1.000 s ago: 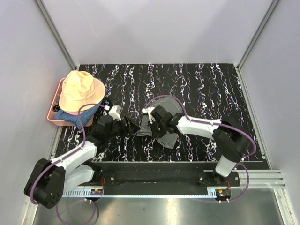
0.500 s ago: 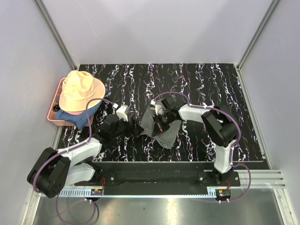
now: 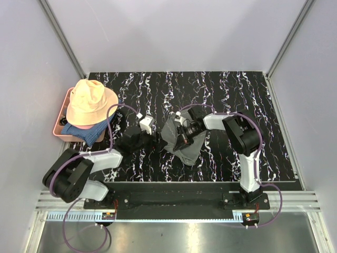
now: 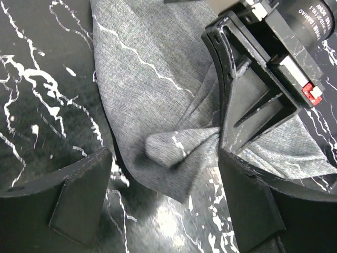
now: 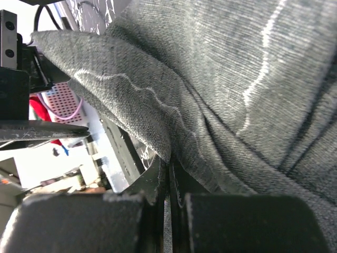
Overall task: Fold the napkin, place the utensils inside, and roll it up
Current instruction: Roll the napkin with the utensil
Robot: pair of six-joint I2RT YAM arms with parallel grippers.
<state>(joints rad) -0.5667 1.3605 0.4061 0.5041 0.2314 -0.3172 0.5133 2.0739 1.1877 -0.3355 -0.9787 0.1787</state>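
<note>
The grey napkin [image 3: 187, 151] lies bunched at mid-table, one fold raised. My right gripper [image 3: 182, 138] is shut on that fold; in the right wrist view the cloth [image 5: 237, 79] runs down into the closed jaws of the gripper [image 5: 169, 174]. My left gripper [image 3: 156, 141] is open just left of the napkin, low over the table. In the left wrist view its fingers [image 4: 79, 195] stand wide on either side of a hanging lip of the napkin [image 4: 168, 153], not touching it. The utensils are out of view.
A pink tray [image 3: 59, 132] at the table's left edge holds a peach hat [image 3: 90, 103] and a blue cloth [image 3: 84, 133]. The black marbled table [image 3: 226, 95] is walled on three sides. The right arm's elbow [image 3: 239, 132] bends over the table's right half.
My left gripper has moved right, up to the napkin's edge, and opened a little wider. The right arm has folded back, turning the gripper with the pinched napkin roughly in place.
</note>
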